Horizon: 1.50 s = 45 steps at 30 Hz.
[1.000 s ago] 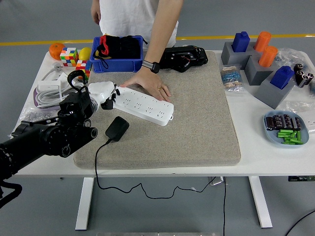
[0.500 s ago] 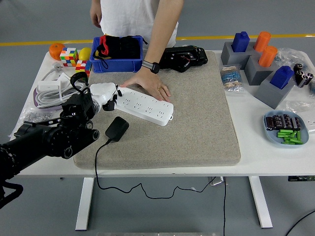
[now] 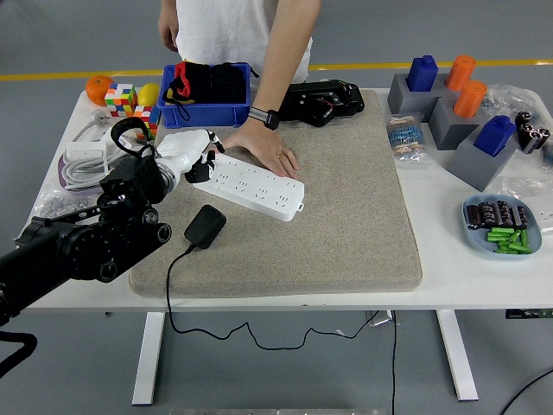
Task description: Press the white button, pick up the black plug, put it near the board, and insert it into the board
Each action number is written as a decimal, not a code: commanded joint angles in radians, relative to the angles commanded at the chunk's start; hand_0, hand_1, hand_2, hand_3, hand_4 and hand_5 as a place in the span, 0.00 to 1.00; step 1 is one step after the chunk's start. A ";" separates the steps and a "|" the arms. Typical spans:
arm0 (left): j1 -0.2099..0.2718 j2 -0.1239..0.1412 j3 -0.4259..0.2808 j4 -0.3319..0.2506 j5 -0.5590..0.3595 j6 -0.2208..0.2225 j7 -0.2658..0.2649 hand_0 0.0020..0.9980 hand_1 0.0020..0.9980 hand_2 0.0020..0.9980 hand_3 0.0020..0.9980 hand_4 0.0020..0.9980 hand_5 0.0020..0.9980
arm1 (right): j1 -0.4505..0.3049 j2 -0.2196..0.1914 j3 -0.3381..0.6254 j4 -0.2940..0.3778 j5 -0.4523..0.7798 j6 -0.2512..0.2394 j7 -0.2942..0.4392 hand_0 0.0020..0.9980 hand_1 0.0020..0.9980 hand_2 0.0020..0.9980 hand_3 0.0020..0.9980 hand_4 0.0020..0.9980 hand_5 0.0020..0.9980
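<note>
One shift since a moment ago: my left hand, fingers curled and holding nothing, has risen onto the power strip's left end, so I judge the button press underway.

Mat open to the right of the power strip; wide bare stretch, free passage from near edge and right. Person's hand rests flat at the strip's far side, blocking approach from behind. Blue bin stands just beyond, closing the far-left corner. Left hand sits at the strip's left end. Black plug lies near the strip's front, small gap between; its cable trails off the near edge. Clutter crowds the tabletop at far right.
</note>
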 joint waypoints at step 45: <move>0.403 0.085 -0.178 -0.334 0.171 0.055 -0.002 0.46 0.68 0.69 0.86 1.00 0.41 | -0.020 0.010 0.014 0.000 -0.004 0.000 0.001 0.69 0.61 0.61 0.56 0.63 0.22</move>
